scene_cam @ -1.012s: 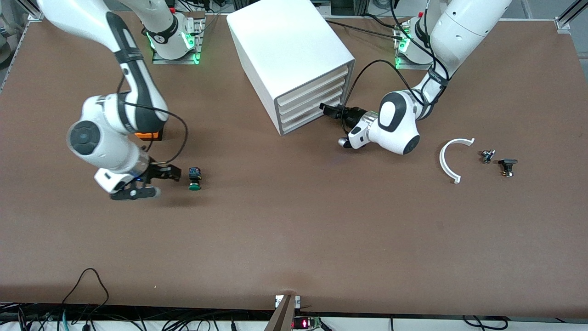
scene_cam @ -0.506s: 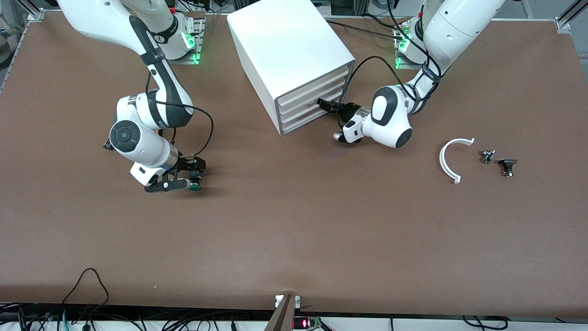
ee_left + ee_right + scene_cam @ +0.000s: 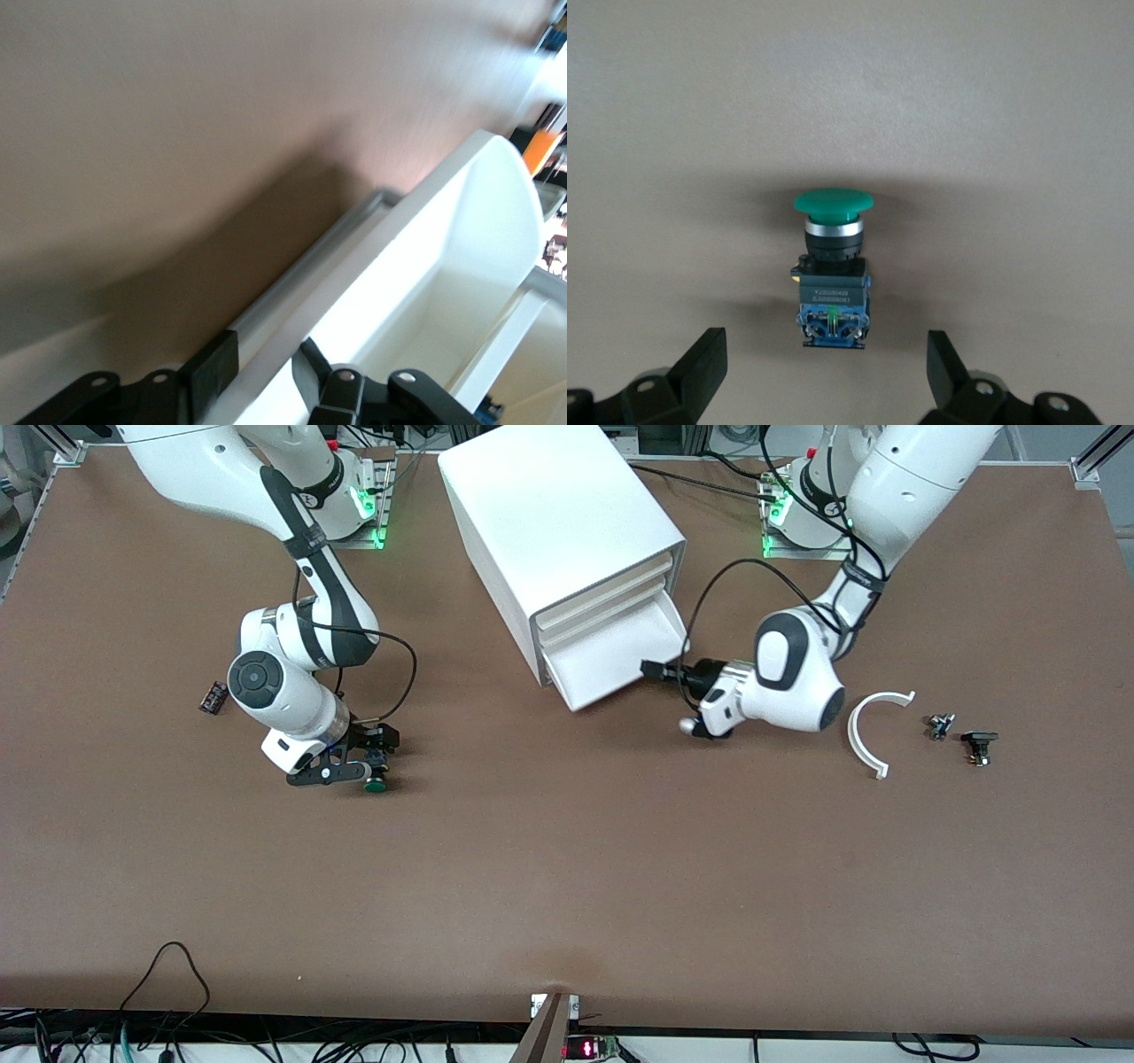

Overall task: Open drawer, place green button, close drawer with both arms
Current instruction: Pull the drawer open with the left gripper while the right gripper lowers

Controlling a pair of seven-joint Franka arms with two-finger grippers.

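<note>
The white cabinet (image 3: 549, 514) stands at the back middle of the table. One of its lower drawers (image 3: 611, 655) is pulled out and looks empty. My left gripper (image 3: 649, 668) is shut on the drawer's front wall, one finger (image 3: 213, 376) outside and one inside the tray (image 3: 461, 221). The button (image 3: 376, 778), green cap and black-and-blue body, lies on its side on the table toward the right arm's end. My right gripper (image 3: 372, 757) is above the button, open, its fingers not yet down beside the button's body (image 3: 833, 297), not touching it.
A small black cylinder (image 3: 213, 696) lies on the table near the right arm. A white curved piece (image 3: 864, 731) and two small dark parts (image 3: 940, 725) (image 3: 979, 744) lie toward the left arm's end.
My left gripper reached the drawer front, closed on it and pulled the drawer out. My right gripper moved across to the button and is now above it.
</note>
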